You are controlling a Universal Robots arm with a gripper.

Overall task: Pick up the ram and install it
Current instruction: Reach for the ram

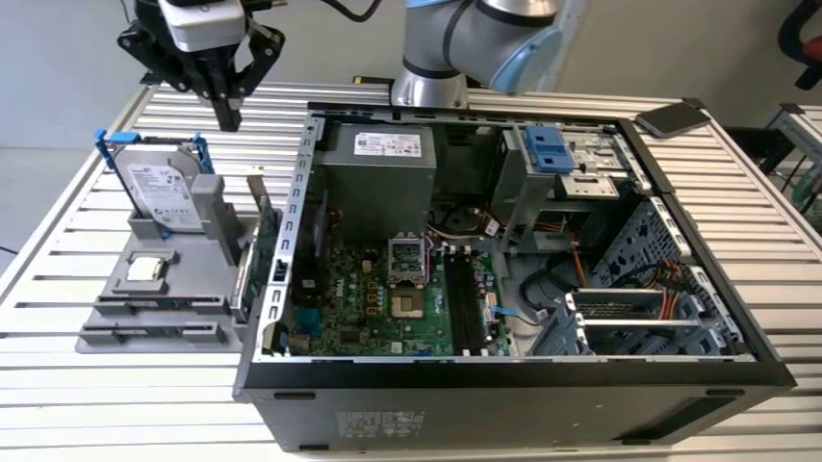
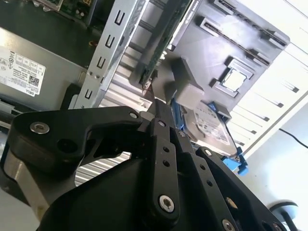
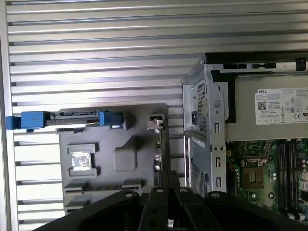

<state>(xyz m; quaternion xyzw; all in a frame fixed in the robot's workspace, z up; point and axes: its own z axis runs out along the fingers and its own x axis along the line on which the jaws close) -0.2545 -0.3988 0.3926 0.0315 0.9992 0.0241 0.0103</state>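
**Item, my claw** (image 1: 229, 115): pressed together, pinching nothing I can see. It hangs above the table (image 1: 64, 212) near the grey holder (image 1: 115, 337), where parts stand staged beside the open case (image 1: 514, 371).

**Item, the ram** (image 3: 103, 187): by my judgement the thin dark strip standing edge-up in a holder slot. Its label and chips are hidden, so the identification is uncertain.

**Item, board slots** (image 1: 460, 303): in plain view, and they look empty.

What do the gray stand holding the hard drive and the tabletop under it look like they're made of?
Gray stand: probably molded or printed plastic, with a matte, uniform gray surface and blocky shaped slots. Tabletop: looks like aluminium profile, satin silver, with long parallel ribs and grooves that catch the light.
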